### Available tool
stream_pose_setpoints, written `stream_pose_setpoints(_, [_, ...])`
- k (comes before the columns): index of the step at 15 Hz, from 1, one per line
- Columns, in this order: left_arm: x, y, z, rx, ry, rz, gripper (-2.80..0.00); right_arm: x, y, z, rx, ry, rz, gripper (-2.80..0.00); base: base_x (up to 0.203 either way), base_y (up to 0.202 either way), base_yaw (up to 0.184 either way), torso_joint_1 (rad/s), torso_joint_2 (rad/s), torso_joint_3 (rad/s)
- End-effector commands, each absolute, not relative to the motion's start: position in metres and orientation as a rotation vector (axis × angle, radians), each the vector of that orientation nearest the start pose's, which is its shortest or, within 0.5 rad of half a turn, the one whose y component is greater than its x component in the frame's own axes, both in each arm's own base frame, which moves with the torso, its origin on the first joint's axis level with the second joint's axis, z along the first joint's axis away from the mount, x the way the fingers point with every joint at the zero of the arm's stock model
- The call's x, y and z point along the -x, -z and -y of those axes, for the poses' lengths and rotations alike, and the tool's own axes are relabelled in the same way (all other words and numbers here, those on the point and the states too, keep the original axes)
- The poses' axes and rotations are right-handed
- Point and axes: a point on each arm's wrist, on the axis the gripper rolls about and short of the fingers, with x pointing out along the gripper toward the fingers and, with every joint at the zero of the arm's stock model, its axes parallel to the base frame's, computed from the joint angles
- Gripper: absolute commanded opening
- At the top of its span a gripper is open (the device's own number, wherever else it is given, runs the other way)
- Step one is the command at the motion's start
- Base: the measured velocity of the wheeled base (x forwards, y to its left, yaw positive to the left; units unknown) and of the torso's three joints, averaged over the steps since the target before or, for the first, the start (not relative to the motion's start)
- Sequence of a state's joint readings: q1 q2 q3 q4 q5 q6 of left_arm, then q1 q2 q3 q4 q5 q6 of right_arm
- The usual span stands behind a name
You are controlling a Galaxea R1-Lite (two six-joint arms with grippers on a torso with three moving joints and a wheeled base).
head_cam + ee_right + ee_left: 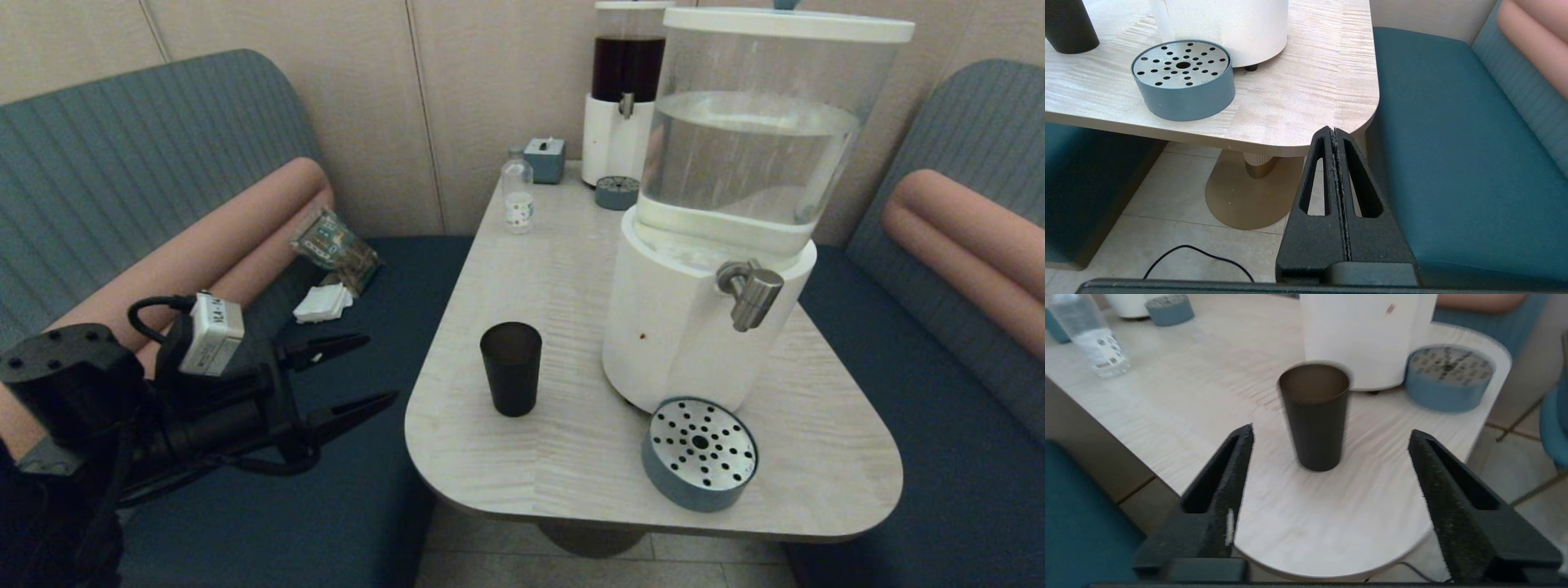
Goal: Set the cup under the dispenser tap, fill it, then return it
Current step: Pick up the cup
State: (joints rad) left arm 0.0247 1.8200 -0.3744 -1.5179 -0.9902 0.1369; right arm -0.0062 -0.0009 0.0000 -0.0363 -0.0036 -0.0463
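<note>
The black cup (pixel 511 367) stands upright on the table's near left part, left of the big dispenser's white base (pixel 678 327). The brushed-steel tap (pixel 751 294) juts from that base on its right side, above the round perforated drip tray (pixel 700 453). My left gripper (pixel 380 367) hovers open off the table's left edge, level with the cup and a short way from it. In the left wrist view the cup (pixel 1314 416) is centred ahead of the open gripper (pixel 1331 435), beyond the fingertips. My right gripper (pixel 1334 130) is shut and empty, low by the table's near right corner.
A small clear bottle (pixel 517 196), a blue box (pixel 545 159), a second drip tray (pixel 616 193) and a slim dark-liquid dispenser (pixel 624 90) stand at the table's far end. Teal benches flank the table; a packet and tissue (pixel 326 278) lie on the left bench.
</note>
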Motion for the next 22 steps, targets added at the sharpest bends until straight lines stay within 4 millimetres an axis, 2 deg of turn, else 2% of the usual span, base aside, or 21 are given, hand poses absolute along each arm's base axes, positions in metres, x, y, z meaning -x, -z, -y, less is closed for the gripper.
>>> stream_pose_setpoints(1, [-0.289,-0.111,0.006,-0.145,0.978,0.09,0.0,0.022,-0.075,0.0,0.049,0.01,0.023,-2.8,0.0,0.0,0.0,0.0,0.0,0.0])
stream_pose_setpoints(5, [-0.314,-0.084,0.003,-0.125,1.088,0.06,0.0,0.022,-0.075,0.0,0.051,0.008,0.023,-2.8,0.0,0.0,0.0,0.0,0.0,0.0])
stream_pose_setpoints(10, [-0.339,-0.058,0.018,-0.1,1.171,0.034,0.0,0.022,-0.075,0.0,0.051,0.008,0.023,-2.8,0.0,0.0,0.0,0.0,0.0,0.0])
stream_pose_setpoints(13, [-0.354,-0.049,0.036,-0.091,1.219,0.037,0.0,0.022,-0.075,0.0,0.048,0.014,0.021,-2.8,0.0,0.0,0.0,0.0,0.0,0.0])
stream_pose_setpoints(16, [-0.379,-0.045,0.051,-0.111,1.202,0.078,0.0,0.022,-0.075,0.0,0.043,0.016,0.021,-2.8,0.0,0.0,0.0,0.0,0.0,0.0])
stream_pose_setpoints(22, [-0.404,-0.036,0.083,-0.103,1.164,0.111,0.0,0.022,-0.075,0.0,0.038,0.017,0.021,-2.8,0.0,0.0,0.0,0.0,0.0,0.0])
